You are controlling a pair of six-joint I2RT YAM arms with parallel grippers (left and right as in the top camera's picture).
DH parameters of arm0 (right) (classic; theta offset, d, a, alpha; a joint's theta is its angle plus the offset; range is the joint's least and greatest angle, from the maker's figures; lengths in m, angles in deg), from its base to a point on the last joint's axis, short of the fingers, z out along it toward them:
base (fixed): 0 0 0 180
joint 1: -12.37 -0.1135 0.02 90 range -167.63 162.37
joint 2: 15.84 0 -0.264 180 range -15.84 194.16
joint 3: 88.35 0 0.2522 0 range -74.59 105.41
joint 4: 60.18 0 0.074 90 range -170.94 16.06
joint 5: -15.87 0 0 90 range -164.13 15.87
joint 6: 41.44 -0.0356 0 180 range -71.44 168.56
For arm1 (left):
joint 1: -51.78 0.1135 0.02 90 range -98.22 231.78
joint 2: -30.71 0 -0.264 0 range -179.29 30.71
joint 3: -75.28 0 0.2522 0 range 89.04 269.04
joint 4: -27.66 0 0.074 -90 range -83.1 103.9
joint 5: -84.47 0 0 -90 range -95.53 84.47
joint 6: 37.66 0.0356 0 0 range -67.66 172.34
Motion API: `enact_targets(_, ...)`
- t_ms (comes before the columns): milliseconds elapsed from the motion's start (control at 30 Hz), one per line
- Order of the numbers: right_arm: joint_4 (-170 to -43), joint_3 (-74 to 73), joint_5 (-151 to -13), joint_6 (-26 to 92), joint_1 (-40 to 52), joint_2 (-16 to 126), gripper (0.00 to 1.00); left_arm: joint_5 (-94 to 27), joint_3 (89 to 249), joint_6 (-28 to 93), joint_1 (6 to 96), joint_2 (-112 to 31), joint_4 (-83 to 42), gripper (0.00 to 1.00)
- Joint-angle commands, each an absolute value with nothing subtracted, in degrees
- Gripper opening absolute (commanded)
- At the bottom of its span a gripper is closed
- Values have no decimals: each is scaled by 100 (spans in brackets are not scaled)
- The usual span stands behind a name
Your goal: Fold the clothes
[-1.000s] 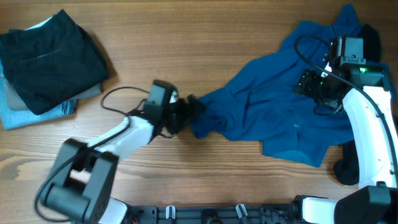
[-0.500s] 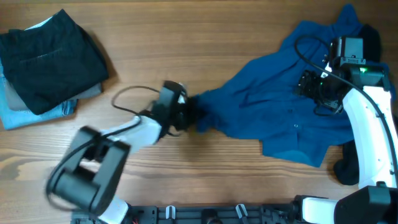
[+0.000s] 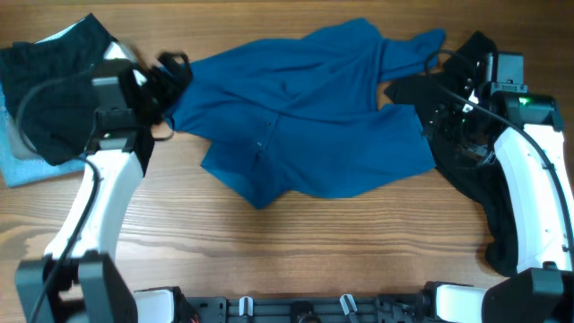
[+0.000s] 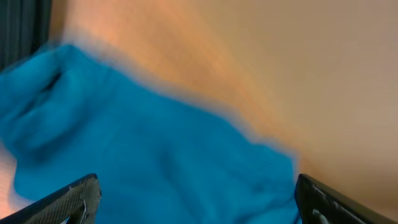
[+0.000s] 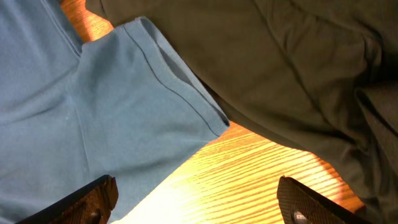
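A blue shirt (image 3: 305, 117) lies spread across the upper middle of the wooden table (image 3: 314, 251). My left gripper (image 3: 166, 76) is at the shirt's left edge. In the left wrist view its jaws (image 4: 199, 196) are wide apart, with blurred blue cloth (image 4: 155, 155) between and below them. My right gripper (image 3: 439, 112) is open at the shirt's right edge. In the right wrist view it (image 5: 199, 196) hovers over bare wood, between a blue sleeve (image 5: 74, 112) and a dark garment (image 5: 280, 62). The dark garment (image 3: 475, 179) lies under my right arm.
A stack of folded clothes stands at the back left: a black piece (image 3: 54, 99) on top of a light blue one (image 3: 22, 170). My left arm runs down the left side and my right arm down the right side.
My left arm has swung from the table's middle to the upper left, and the blue shirt has moved left with it. The dark garment at the right is now uncovered. The right arm has stayed put.
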State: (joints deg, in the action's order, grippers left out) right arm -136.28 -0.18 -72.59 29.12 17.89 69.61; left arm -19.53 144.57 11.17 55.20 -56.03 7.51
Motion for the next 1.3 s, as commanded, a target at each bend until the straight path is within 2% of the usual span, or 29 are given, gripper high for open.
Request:
enact_targets(0, -13628, 31, -7226, 2931, 1802, 6957, 88, -3054, 14420, 1226, 5190, -6089, -466, 100)
enact_targets(200, -13572, 31, -7226, 2955, 1802, 6957, 90, -3144, 14418, 1196, 4062, -6685, -2396, 100)
enact_targets(433, -13598, 31, -7228, 3049, 1802, 6957, 90, -3024, 14418, 527, 3024, -7409, -2189, 100)
enact_targets(467, -13600, 31, -7226, 3056, 1802, 6957, 90, -2936, 14418, 514, 2956, -7520, -2071, 96)
enact_targets(500, -13613, 31, -7228, 3056, 1802, 6957, 90, -2860, 14418, 516, 2932, -7616, -1977, 82)
enact_targets(533, -13618, 31, -7228, 3054, 1802, 6957, 90, -2742, 14418, 516, 2945, -7680, -1946, 43)
enact_targets(567, -13618, 31, -7228, 3056, 1802, 6957, 90, -2517, 14418, 516, 3011, -7697, -1935, 20)
enact_targets(600, -13615, 31, -7228, 3056, 1802, 6957, 90, -2278, 14420, 520, 3120, -7697, -1898, 4)
enact_targets(633, -13615, 31, -7226, 3058, 1802, 6957, 90, -2073, 14424, 566, 3230, -7688, -1837, 4)
enact_targets(733, -13618, 31, -7228, 3058, 1802, 6957, 91, -1186, 14627, 774, 3907, -7684, -1765, 4)
enact_targets(833, -13618, 31, -7228, 3058, 1802, 6957, 91, -1124, 15148, 1281, 4694, -7686, -1653, 4)
enact_targets(1033, -13615, 31, -7226, 3062, 1802, 6957, 91, -1081, 16476, 1318, 5885, -7686, -1885, 4)
enact_targets(1067, -13604, 31, -7226, 3058, 1802, 6957, 93, -1083, 16675, 1318, 6001, -7686, -2049, 4)
enact_targets(1100, -13580, 31, -7226, 3060, 1805, 6957, 95, -1102, 16789, 1318, 6062, -7686, -2195, 12)
enact_targets(1133, -13537, 31, -7226, 3062, 1805, 6957, 97, -1116, 16874, 1318, 6097, -7684, -2399, 30)
enact_targets(1167, -13478, 28, -7226, 3060, 1805, 6957, 99, -1157, 16894, 1320, 6102, -7684, -2613, 64)
enact_targets(1200, -13403, 28, -7226, 3091, 1805, 6957, 99, -1343, 16894, 1320, 6099, -7684, -2949, 87)
enact_targets(1233, -13342, 28, -7228, 3169, 1805, 6957, 99, -1535, 16894, 1327, 6080, -7688, -3240, 98)
enact_targets(1267, -13285, 28, -7219, 3213, 1805, 6959, 100, -1749, 16892, 1390, 6051, -7688, -3548, 100)
